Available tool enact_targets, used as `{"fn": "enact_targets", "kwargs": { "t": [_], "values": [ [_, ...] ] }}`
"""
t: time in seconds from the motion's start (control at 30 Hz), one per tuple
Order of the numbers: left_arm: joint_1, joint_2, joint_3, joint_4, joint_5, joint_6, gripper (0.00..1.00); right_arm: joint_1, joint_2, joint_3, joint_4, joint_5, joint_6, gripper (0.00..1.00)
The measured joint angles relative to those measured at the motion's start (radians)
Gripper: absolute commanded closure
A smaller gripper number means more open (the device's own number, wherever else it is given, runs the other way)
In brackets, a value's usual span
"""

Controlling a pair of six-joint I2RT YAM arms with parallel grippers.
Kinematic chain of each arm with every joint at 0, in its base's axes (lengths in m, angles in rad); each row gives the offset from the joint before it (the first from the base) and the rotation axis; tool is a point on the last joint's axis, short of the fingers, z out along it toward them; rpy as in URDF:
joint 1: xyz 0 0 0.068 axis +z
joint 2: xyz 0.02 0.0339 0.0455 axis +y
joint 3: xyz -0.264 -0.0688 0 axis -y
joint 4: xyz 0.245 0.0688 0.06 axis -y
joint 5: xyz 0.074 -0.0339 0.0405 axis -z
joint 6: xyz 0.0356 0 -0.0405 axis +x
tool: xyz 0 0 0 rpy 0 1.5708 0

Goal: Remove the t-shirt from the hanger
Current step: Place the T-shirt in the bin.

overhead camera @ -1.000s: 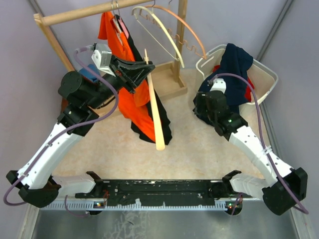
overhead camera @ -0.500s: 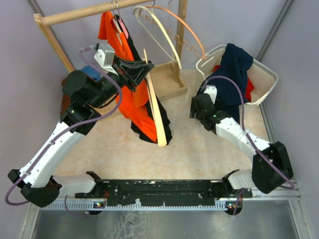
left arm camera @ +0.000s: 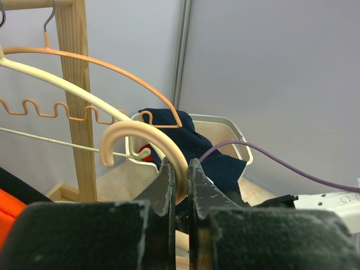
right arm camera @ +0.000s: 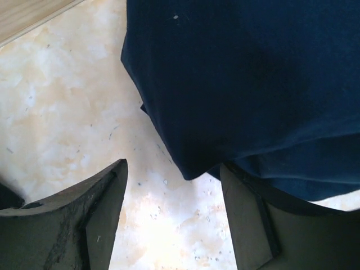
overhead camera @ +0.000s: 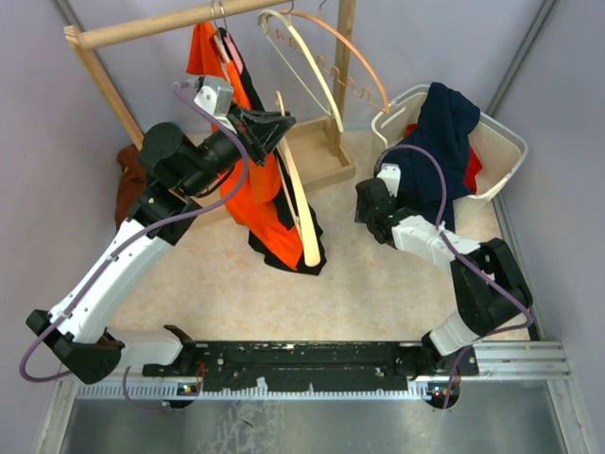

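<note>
Rail (overhead camera: pixel 142 30) crosses the far left, and the orange t-shirt (overhead camera: pixel 257 203) hangs below it, reaching down toward the middle of the table. The left gripper (overhead camera: pixel 280 128) comes in from the left at shirt height, its fingers (left arm camera: pixel 163 185) pressed together on the hook (left arm camera: pixel 138 129) of a cream hanger (overhead camera: pixel 298 203). The hanger is tilted, its long arm slanting toward the near side along the shirt's right edge. Whether the shirt is on that hanger cannot be told. Spare hangers (overhead camera: pixel 321 78) hang just right of it. Further right, the right gripper (right arm camera: pixel 171 219) is spread and holds nothing, just beside navy cloth (right arm camera: pixel 253 84) that drapes over the left rim of a basket (overhead camera: pixel 501 142) at far right.
</note>
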Motion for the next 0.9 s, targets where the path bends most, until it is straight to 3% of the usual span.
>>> {"fn": "enact_targets", "kwargs": {
  "t": [0.1, 0.2, 0.37, 0.63, 0.9],
  "values": [
    [0.009, 0.003, 0.001, 0.0, 0.003, 0.0, 1.0, 0.0, 0.042, 0.0, 0.035, 0.019, 0.0, 0.45],
    [0.016, 0.003, 0.002, 0.0, 0.008, -0.002, 1.0, 0.0, 0.073, 0.0, 0.059, 0.035, -0.001, 0.6],
    [0.024, 0.003, 0.002, 0.0, 0.016, -0.008, 1.0, 0.0, 0.088, -0.013, 0.111, 0.087, 0.002, 1.0],
    [0.034, 0.003, 0.002, -0.001, 0.023, -0.019, 1.0, 0.0, 0.014, -0.08, 0.152, 0.108, -0.002, 1.0],
    [0.045, 0.003, 0.017, -0.009, 0.024, -0.023, 1.0, 0.0, -0.365, -0.134, 0.112, 0.116, -0.045, 1.0]
  ]
}}
